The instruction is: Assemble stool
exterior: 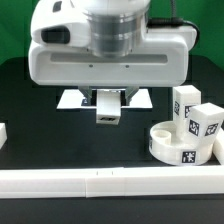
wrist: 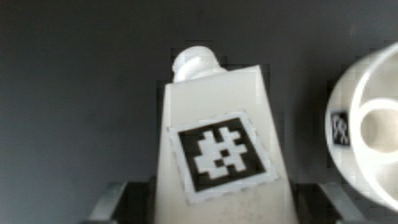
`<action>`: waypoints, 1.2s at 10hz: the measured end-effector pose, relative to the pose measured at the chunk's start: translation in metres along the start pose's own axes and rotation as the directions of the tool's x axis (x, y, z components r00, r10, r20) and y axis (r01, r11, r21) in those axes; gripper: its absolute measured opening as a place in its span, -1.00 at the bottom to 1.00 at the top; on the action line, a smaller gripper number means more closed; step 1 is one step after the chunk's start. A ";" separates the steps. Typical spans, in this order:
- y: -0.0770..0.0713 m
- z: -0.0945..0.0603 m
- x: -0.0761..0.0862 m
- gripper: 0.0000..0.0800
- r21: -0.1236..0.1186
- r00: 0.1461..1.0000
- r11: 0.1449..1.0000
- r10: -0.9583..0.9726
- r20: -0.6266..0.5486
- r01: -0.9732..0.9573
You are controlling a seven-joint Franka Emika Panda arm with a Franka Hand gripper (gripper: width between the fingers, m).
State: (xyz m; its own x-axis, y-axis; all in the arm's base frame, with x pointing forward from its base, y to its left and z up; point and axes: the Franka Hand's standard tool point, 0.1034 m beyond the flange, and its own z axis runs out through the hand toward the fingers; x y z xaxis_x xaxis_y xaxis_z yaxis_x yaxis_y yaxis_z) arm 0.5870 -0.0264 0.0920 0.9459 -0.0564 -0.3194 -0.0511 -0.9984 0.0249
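My gripper [exterior: 107,100] is shut on a white block leg [exterior: 107,109] with a square tag and holds it just above the black table, near the middle. In the wrist view the leg [wrist: 217,130] runs out lengthwise from between my fingers [wrist: 121,202], tag side up, its narrow peg end pointing away. The round white seat [exterior: 178,147] lies at the exterior view's right, and its rim shows in the wrist view [wrist: 365,125] beside the held leg. Two more tagged legs [exterior: 186,105] [exterior: 207,122] stand upright at the seat. I cannot tell whether they sit in sockets.
The marker board [exterior: 70,99] lies behind my gripper, partly hidden by the hand. A long white border rail [exterior: 110,183] runs along the table's front edge. A white rail end [exterior: 3,135] shows at the exterior view's left.
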 end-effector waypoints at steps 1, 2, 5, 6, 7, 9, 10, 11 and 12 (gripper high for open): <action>-0.009 -0.004 -0.009 -0.19 0.026 0.999 0.999 0.029 -0.031 -0.029; -0.018 -0.010 -0.007 -0.19 0.059 0.992 0.997 0.052 -0.114 -0.046; -0.031 -0.014 -0.003 -0.19 0.076 0.927 0.995 0.083 -0.365 -0.059; -0.030 -0.015 0.002 -0.19 0.072 0.900 0.996 0.085 -0.427 -0.059; -0.030 -0.015 0.004 -0.19 0.067 0.869 0.996 0.083 -0.487 -0.058; -0.040 -0.022 -0.003 -0.19 0.148 0.864 0.984 0.158 -0.479 -0.097; -0.041 -0.029 -0.004 -0.19 0.177 0.844 0.981 0.163 -0.511 -0.082; -0.039 -0.027 -0.005 -0.19 0.208 0.825 0.976 0.174 -0.538 -0.070; -0.040 -0.025 -0.005 -0.18 0.228 0.811 0.970 0.196 -0.552 -0.079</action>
State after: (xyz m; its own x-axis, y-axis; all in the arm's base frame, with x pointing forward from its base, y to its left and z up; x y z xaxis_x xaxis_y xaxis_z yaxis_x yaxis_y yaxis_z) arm 0.5921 0.0142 0.1169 0.9337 -0.2370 0.2685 -0.1974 -0.9661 -0.1665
